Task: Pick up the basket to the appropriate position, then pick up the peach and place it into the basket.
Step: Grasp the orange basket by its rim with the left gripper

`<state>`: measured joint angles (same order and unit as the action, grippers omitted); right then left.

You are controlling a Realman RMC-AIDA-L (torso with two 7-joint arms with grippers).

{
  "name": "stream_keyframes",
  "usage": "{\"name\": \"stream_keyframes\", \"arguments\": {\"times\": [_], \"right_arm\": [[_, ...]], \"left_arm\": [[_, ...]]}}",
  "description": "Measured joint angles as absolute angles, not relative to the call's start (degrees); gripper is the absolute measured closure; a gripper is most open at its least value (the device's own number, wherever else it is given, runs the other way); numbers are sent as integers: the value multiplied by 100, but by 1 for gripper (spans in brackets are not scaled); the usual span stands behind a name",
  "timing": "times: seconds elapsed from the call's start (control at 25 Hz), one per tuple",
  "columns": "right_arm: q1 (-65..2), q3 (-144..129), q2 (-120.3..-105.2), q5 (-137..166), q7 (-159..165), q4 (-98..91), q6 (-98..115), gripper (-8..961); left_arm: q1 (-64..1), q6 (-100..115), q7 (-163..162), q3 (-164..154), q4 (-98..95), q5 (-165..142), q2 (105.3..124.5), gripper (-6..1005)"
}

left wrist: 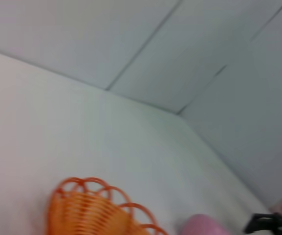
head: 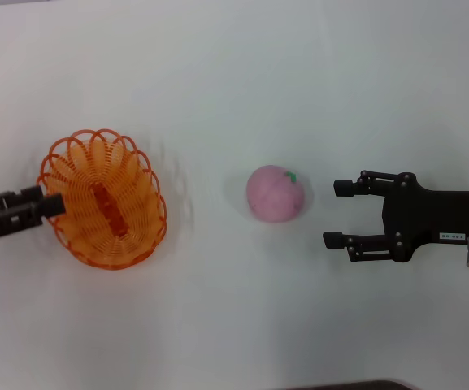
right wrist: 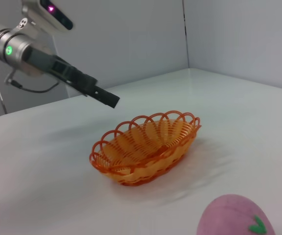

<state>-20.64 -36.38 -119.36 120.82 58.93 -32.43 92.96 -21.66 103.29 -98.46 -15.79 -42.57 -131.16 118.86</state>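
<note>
I read this as the changeover between the 2 halves of the job. The basket point(head: 104, 199) sits flat on the white surface point(head: 242, 73), and my left hand point(head: 54, 205) hangs just past its outer rim. In the right wrist view that hand is raised and clear of the wire loops, gripping nothing; whether its fingers are parted or together I cannot tell. So the basket looks placed, or nearly so, though I cannot say if that spot is final.

The peach point(head: 276, 193) is not yet picked. It rests on the surface between the basket and my right hand point(head: 338, 214), well apart from the basket and empty-handed distance from nothing: no finger touches it. My right hand is spread wide, 2 fingers pointing towards the fruit, which lies just ahead of the fingertips and roughly in line with the upper one in the head view. The green leaf faces that hand.

Left to do, by my judgement: advance the right hand around the peach, close, lift, carry it across to the basket beyond it, and release inside.
</note>
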Motion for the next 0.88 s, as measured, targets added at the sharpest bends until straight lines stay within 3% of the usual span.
{"name": "stream_keyframes", "arguments": {"times": [0.36,0.88], "right_arm": [[-2093,-3639,-11923,12092,5912,-3243,9289,99],[-2100,-3638,-11923,12112,5917,-3243,9286,99]], "left_arm": [[-2305,9650,-10483,-2754,-5577,-13217,12143,225],[-2529,8675,-10978,-4427,-6706,-13778,12303,226]]}}
